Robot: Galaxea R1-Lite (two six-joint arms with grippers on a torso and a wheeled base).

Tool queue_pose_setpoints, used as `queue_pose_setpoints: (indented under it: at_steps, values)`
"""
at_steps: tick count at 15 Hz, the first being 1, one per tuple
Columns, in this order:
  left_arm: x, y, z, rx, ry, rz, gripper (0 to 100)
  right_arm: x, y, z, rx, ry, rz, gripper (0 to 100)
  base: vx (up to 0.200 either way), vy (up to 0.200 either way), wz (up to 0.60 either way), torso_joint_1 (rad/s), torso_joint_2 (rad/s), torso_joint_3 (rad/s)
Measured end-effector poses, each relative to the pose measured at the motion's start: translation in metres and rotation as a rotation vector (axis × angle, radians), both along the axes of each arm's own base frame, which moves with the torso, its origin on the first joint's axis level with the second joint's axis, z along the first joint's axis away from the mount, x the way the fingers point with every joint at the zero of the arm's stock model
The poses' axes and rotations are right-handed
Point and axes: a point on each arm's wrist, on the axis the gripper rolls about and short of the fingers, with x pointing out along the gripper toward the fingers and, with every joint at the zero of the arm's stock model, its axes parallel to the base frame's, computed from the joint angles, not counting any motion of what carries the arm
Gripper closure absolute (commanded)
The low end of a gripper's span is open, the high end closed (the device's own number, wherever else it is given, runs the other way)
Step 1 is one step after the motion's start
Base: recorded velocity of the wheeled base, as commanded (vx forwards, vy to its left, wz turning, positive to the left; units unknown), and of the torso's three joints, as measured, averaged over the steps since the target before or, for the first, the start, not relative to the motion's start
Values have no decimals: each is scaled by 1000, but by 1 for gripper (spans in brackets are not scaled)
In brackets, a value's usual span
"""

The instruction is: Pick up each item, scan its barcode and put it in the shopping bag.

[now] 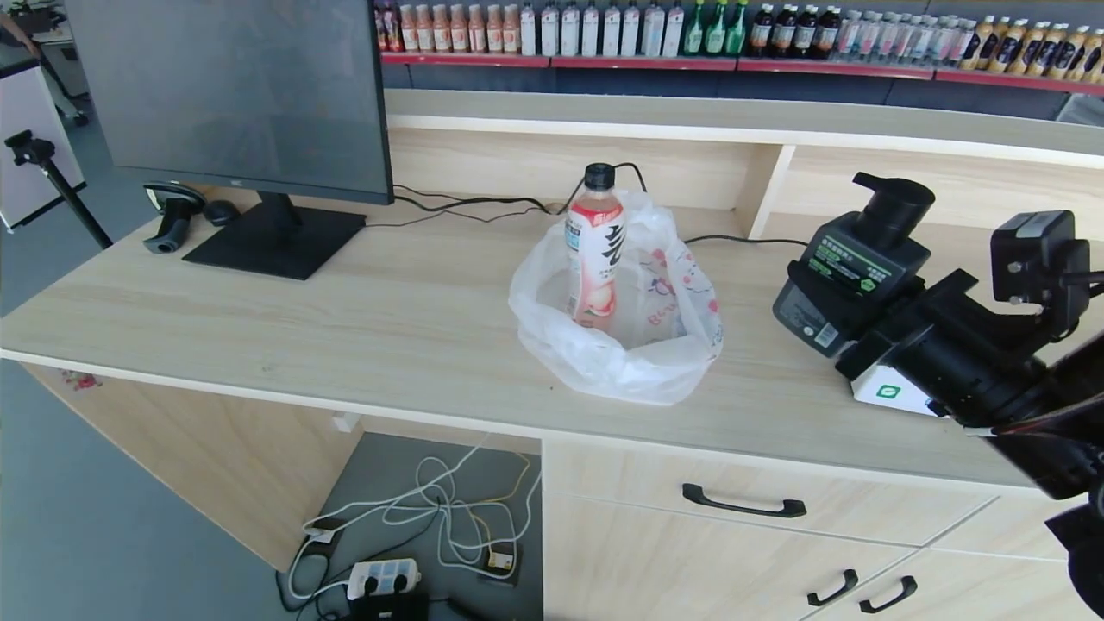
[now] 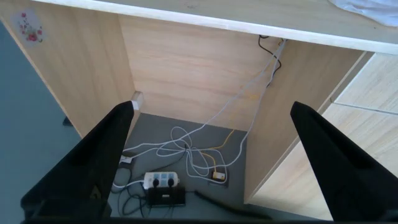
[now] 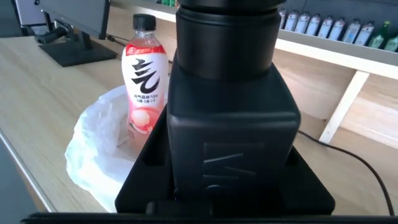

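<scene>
A pink-labelled drink bottle (image 1: 595, 250) (image 3: 144, 81) with a black cap stands upright inside the open white plastic shopping bag (image 1: 617, 354) (image 3: 93, 155) in the middle of the wooden counter. To its right a black pump bottle (image 1: 854, 267) (image 3: 230, 118) with a green label is tilted toward the bag. My right gripper (image 1: 884, 345) (image 3: 227, 193) is shut on the pump bottle from behind. My left gripper (image 2: 211, 168) hangs open below the counter's front edge with nothing between its fingers (image 2: 93, 162).
A monitor (image 1: 233, 95) stands at the back left with a handheld scanner (image 1: 172, 220) beside it. Cables run along the counter's back. Shelves of bottles (image 1: 690, 30) line the rear. Drawers (image 1: 742, 504) sit below; a power strip (image 2: 163, 182) and cords lie on the floor.
</scene>
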Motion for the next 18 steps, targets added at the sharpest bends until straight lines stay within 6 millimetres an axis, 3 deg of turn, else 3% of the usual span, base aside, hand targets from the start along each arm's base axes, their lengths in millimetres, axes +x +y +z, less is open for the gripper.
queue_pose_setpoints:
  at_steps: [10,18]
  values:
    - [0,0,0,0,1,0,0,24,38,0,51,11,124,100,20,0,0,0,0,0]
    - [0,0,0,0,0,1,0,84,60,-4,129,-11,125,100,0,0,0,0,0,0]
